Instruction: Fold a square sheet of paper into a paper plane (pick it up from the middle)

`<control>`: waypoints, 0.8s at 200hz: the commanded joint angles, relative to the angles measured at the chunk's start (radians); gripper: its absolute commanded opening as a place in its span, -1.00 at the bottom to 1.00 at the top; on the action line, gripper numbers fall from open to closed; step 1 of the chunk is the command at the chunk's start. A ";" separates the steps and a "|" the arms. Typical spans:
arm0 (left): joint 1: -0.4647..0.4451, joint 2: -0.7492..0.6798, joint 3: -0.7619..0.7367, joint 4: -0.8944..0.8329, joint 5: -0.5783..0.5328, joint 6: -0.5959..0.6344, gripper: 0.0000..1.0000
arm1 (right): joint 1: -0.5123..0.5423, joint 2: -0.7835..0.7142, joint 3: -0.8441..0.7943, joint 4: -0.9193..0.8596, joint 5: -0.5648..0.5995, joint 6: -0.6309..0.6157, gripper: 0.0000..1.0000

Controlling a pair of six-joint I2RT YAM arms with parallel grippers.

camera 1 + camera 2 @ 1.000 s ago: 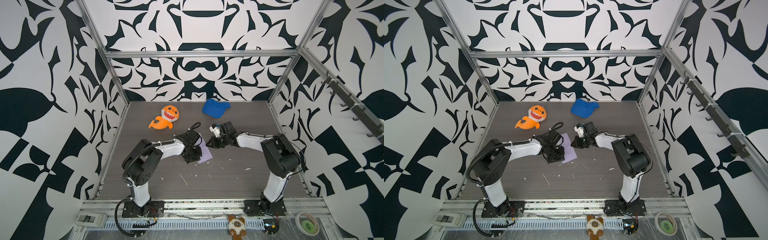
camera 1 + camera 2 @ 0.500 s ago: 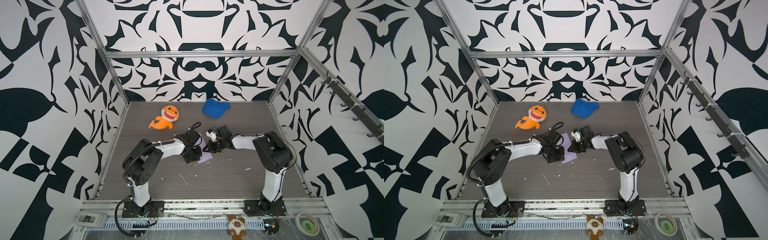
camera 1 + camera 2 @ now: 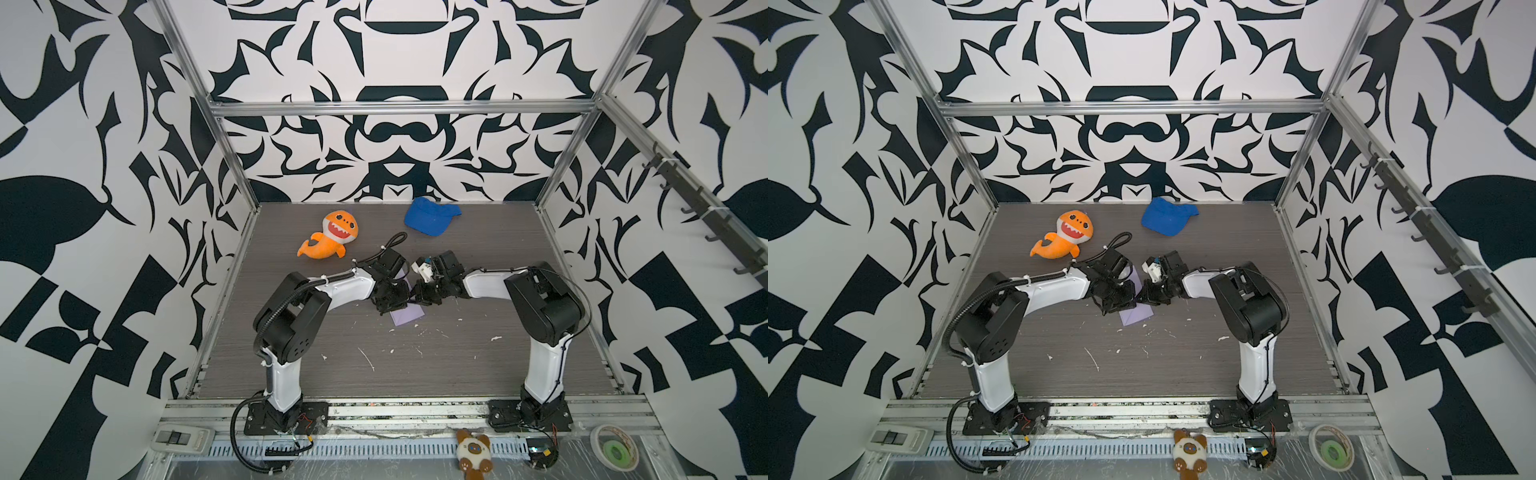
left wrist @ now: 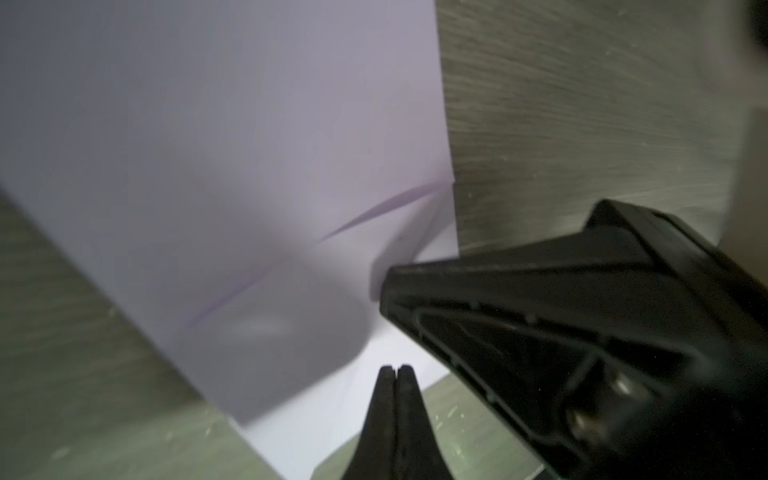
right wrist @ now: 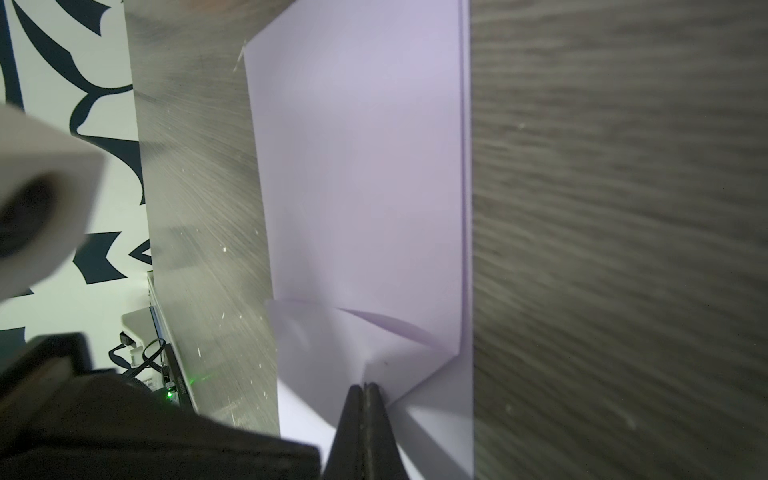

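The square sheet of paper, pale lavender, lies on the table folded into a long strip between both grippers. One corner flap is turned over, with a slanted crease visible in the left wrist view on the paper. My left gripper is shut, its tip just over the paper's end and holding nothing. My right gripper is shut too, its tip touching the apex of the turned flap on the paper. The two grippers nearly touch. A paper plane is not in view.
An orange plush shark and a blue cap lie toward the back of the table. Small white scraps are scattered on the near half. Metal frame posts and patterned walls close in the sides and back.
My right gripper has lowered onto the paper, close to the left gripper. The left arm has moved toward the back and right.
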 commanded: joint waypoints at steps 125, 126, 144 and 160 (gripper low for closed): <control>0.010 -0.096 -0.201 -0.050 -0.033 -0.082 -0.94 | -0.003 0.052 -0.027 -0.024 0.074 0.022 -1.00; 0.010 -0.097 -0.202 -0.050 -0.034 -0.082 -0.94 | -0.003 0.052 -0.027 -0.024 0.075 0.022 -1.00; 0.011 -0.103 -0.213 -0.050 -0.022 -0.079 -0.93 | -0.003 0.053 -0.025 -0.029 0.079 0.022 -1.00; 0.009 -0.101 -0.216 -0.053 -0.002 -0.068 -0.91 | -0.003 0.054 -0.024 -0.029 0.081 0.022 -1.00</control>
